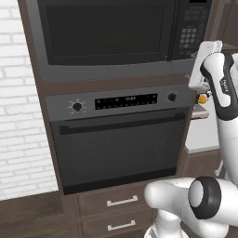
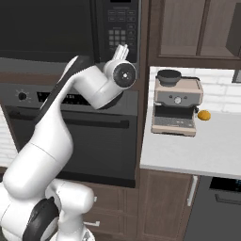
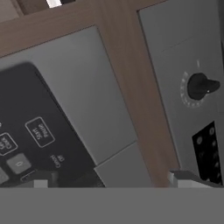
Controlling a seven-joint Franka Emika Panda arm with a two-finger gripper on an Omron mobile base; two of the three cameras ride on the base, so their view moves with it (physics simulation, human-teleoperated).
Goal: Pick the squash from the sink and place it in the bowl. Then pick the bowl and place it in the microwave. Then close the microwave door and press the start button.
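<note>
Arm raised to the microwave's keypad, door shut, last step in hand.

The microwave door (image 1: 104, 30) is closed flush, so I judge the bowl and squash are inside, though the dark glass hides them. The white arm reaches up so that the gripper (image 3: 109, 181) faces the keypad (image 1: 190, 28) on the microwave (image 2: 70, 28), where the start button (image 3: 40, 131) sits just ahead of its fingertips; the jaws stand wide apart and hold nothing, which suits a push rather than a grasp. Below is the knobbed oven (image 1: 121, 148) in dark wood cabinetry. To the right, a pale counter (image 2: 188, 150) carries a coffee machine (image 2: 176, 106) and a small orange fruit (image 2: 204, 115), white brick behind.
</note>
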